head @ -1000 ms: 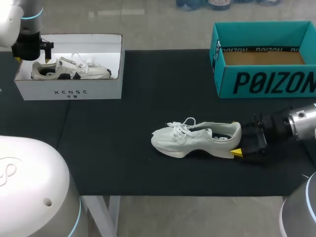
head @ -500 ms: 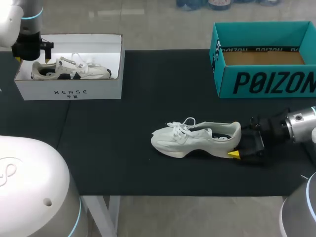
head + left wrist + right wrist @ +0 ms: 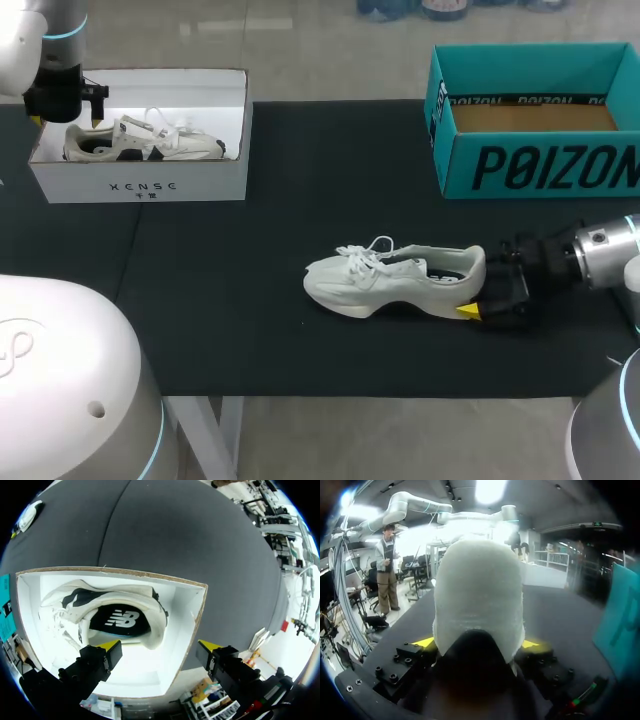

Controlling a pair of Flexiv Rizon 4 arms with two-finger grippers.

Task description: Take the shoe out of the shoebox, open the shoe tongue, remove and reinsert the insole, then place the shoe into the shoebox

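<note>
the white shoe (image 3: 385, 283) is lying on its sole near the middle of the dark table (image 3: 300, 230), outside both boxes, with its toe pointing toward the robot's left and its heel toward the right. the right gripper (image 3: 476, 295) is sitting low at the heel, coming in from the right side; in the right wrist view the heel is filling the space just ahead of it, and whether the gripper is clamped on the heel or only straddling it is not showing. the teal box (image 3: 540, 165) is standing open at the far right, well apart from the shoe. at the far left, the left gripper (image 3: 159, 650) is hanging spread apart and holding nothing over the end of the white box (image 3: 140, 185), one tip over the inside and one beyond the wall. a second shoe (image 3: 150, 140) is lying in that box.
</note>
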